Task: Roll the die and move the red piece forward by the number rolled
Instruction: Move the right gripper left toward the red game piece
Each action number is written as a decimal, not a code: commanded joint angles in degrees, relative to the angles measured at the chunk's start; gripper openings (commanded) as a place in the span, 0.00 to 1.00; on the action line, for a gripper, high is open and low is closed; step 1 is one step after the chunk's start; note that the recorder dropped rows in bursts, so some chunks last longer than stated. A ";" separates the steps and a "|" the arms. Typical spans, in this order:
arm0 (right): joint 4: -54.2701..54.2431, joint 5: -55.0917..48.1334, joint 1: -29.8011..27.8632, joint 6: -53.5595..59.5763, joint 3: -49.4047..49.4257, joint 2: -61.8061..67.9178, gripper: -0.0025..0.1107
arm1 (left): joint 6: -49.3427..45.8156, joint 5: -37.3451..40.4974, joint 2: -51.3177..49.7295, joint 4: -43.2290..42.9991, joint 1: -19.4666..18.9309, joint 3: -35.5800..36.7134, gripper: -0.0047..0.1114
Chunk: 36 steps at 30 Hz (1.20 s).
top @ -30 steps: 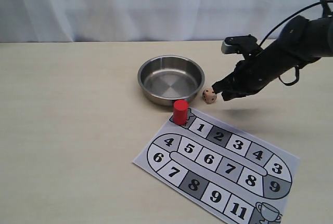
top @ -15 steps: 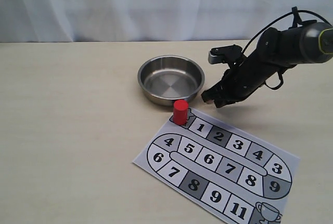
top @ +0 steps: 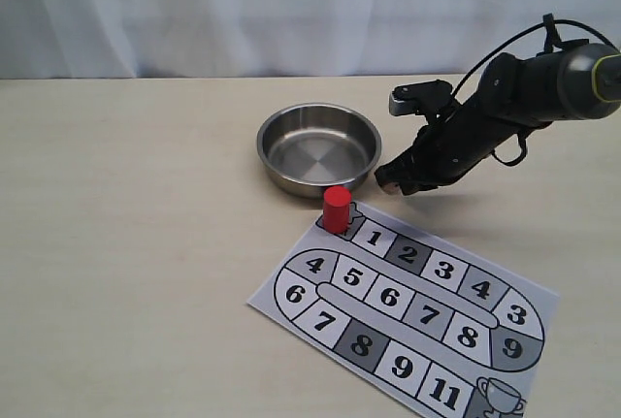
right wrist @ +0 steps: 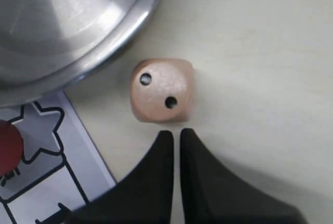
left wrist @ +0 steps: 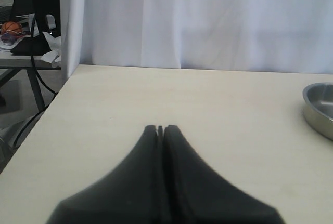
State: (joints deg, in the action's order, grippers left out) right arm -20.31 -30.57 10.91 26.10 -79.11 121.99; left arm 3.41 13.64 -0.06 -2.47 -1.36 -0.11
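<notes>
The die (right wrist: 162, 90), a light-tan cube with two pips facing the camera, lies on the table beside the steel bowl (right wrist: 62, 21). My right gripper (right wrist: 176, 133) is shut, with only a thin slit between its fingers and nothing in them. Its tips sit just short of the die. In the exterior view the right gripper (top: 388, 183) hangs low over that spot and covers the die. The red piece (top: 337, 209) stands upright on the star square of the game board (top: 408, 311). My left gripper (left wrist: 161, 128) is shut and empty over bare table.
The steel bowl (top: 318, 146) sits empty just behind the red piece. The numbered paper board runs toward the front right. A white curtain closes the back. The table's edge and a cluttered desk (left wrist: 21, 42) show in the left wrist view.
The right arm has swung left and down toward the die, which showed beside the gripper a second ago and is now covered in the exterior view. The red piece has not moved.
</notes>
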 commanded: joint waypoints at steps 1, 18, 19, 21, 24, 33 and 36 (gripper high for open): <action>0.09 0.54 0.09 -0.20 -0.23 -0.05 0.06 | 0.28 -0.62 0.06 -0.03 0.01 0.11 0.04; 0.09 -1.85 0.09 -0.20 -0.23 -0.51 0.06 | 0.28 -0.26 0.06 0.07 0.01 0.11 0.04; 0.31 -2.74 0.09 -0.20 -0.23 -0.74 0.06 | 0.28 -0.26 0.06 0.07 0.01 0.11 0.04; 0.51 -4.89 0.09 0.18 -0.23 -1.78 0.06 | 0.28 -0.26 0.06 0.07 0.01 0.11 0.04; 0.64 -7.83 0.09 0.18 -0.23 -3.94 0.06 | 0.28 -0.26 0.06 0.07 0.01 0.11 0.04; 4.94 -12.32 5.61 -4.70 0.90 -10.04 0.06 | 0.28 -0.26 0.06 0.07 0.01 0.11 0.04; 9.81 -12.32 8.61 -12.85 1.12 -11.17 0.06 | 0.28 -0.26 0.06 0.07 0.01 0.11 0.04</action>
State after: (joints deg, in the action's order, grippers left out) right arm -14.43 -42.42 17.41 19.58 -78.40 112.28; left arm 3.41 13.64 -0.06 -2.47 -1.36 -0.11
